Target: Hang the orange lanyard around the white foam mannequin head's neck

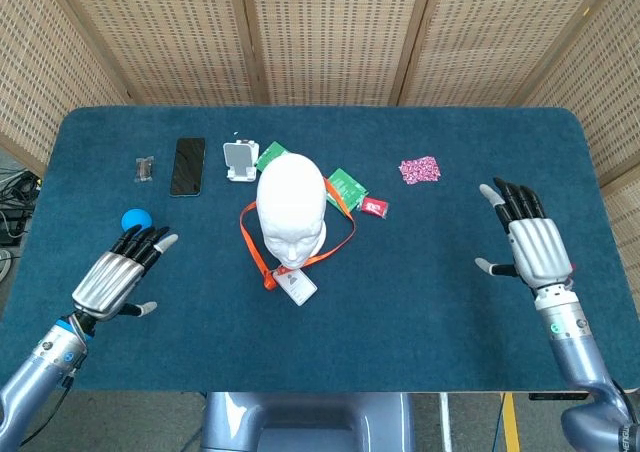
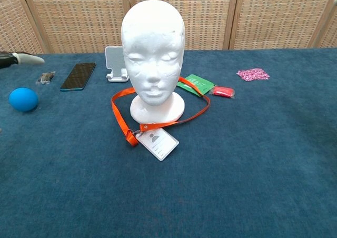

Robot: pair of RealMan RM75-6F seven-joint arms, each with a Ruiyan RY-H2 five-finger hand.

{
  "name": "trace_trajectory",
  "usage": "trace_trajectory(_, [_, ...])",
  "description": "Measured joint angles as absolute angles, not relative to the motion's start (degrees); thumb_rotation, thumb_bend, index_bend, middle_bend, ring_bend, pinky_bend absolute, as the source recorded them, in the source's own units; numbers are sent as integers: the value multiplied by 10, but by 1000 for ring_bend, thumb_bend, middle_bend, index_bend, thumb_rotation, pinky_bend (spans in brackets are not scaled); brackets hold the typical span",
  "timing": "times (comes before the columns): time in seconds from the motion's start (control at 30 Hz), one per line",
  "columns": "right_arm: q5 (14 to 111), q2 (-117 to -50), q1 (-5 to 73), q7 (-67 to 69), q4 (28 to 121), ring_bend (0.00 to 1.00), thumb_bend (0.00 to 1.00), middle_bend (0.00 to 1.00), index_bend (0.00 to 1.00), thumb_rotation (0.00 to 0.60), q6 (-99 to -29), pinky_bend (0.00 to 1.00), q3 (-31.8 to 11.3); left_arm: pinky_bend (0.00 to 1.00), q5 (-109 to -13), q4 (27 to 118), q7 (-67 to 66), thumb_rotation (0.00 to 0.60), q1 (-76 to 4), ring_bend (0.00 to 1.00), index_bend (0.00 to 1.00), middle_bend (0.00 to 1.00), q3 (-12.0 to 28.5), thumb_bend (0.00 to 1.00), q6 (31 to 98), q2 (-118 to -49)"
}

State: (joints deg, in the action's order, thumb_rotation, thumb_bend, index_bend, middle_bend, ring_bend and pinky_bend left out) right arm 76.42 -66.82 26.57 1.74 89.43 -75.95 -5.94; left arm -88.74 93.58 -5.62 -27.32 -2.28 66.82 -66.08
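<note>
White foam mannequin head (image 2: 152,53) upright at bench (image 2: 253,185) centre, face toward robot. Orange lanyard (image 2: 120,117) looped round the base of the head, strap lying flat on the bench, not up on the neck; front ends meet at a clip w/ badge card (image 2: 157,143) lying just in front of the base.

Left hand (image 1: 118,277) low at the near-left of bench, fingers spread, holding nothing, palm down; only a fingertip of it shows at the left edge in chest view. Right hand (image 1: 530,244) at near-right, fingers spread & extended, empty too. Both well apart from head & lanyard.

Other stuff: blue ball (image 2: 23,99) on left side, near left hand's fingertips in head view. Black phone (image 2: 78,76) flat behind it, small clear item (image 2: 46,78) just left of phone – too small to ID. White phone stand (image 2: 116,64) behind head on left. Green packet (image 2: 195,83) behind-right of head, lanyard strap crossing over it; small red item (image 2: 223,92) just beside the packet. Pink patterned piece (image 2: 253,73) further right, near back. Wicker screen panels (image 2: 79,17) behind bench.
</note>
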Motion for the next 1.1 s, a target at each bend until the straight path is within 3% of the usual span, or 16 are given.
trace_trajectory(0.17, [825, -673, 219, 24, 854, 0, 174, 0, 15, 600, -814, 0, -24, 0, -881, 949, -62, 600, -298, 0, 0, 0, -15, 90, 623, -681])
trace_trajectory(0.27, [851, -677, 195, 27, 832, 0, 175, 0, 15, 600, -841, 0, -9, 0, -861, 956, -67, 600, -313, 0, 0, 0, -6, 271, 592, -693])
trace_trajectory(0.37, [872, -684, 174, 32, 813, 0, 175, 0, 15, 600, -868, 0, 1, 0, -839, 963, -67, 600, -330, 0, 13, 0, 4, 601, 560, -704])
trace_trajectory(0.5, [894, -697, 147, 36, 793, 0, 175, 0, 15, 600, -895, 0, 13, 0, -814, 971, -66, 600, -351, 0, 51, 0, 13, 878, 523, -719])
trace_trajectory(0.7, [905, -713, 120, 42, 785, 0, 175, 0, 14, 600, -910, 0, 21, 0, -788, 980, -90, 600, -365, 0, 79, 0, 17, 925, 502, -733])
trace_trajectory(0.73, [905, -715, 117, 43, 786, 0, 175, 0, 15, 600, -910, 0, 21, 0, -783, 980, -96, 600, -366, 11, 87, 42, 17, 919, 500, -735])
trace_trajectory(0.8, [905, -716, 113, 45, 789, 0, 175, 0, 14, 600, -912, 0, 20, 124, -771, 981, -114, 600, -369, 166, 120, 270, 19, 910, 499, -739])
trace_trajectory(0.87, [906, -716, 111, 42, 790, 0, 175, 0, 15, 600, -912, 0, 18, 513, -764, 981, -128, 600, -370, 496, 177, 616, 22, 907, 502, -746])
trace_trajectory(0.9, [906, -715, 110, 39, 791, 0, 175, 0, 15, 600, -912, 0, 18, 679, -763, 979, -138, 600, -371, 611, 201, 715, 23, 910, 506, -753])
trace_trajectory(0.97, [906, -712, 109, 31, 795, 0, 175, 0, 14, 600, -912, 0, 15, 833, -764, 973, -152, 600, -373, 716, 222, 810, 25, 920, 513, -767])
trace_trajectory(1.1, [906, -707, 105, 22, 805, 0, 175, 0, 15, 600, -906, 0, 11, 945, -753, 965, -165, 600, -386, 816, 223, 908, 32, 990, 507, -791])
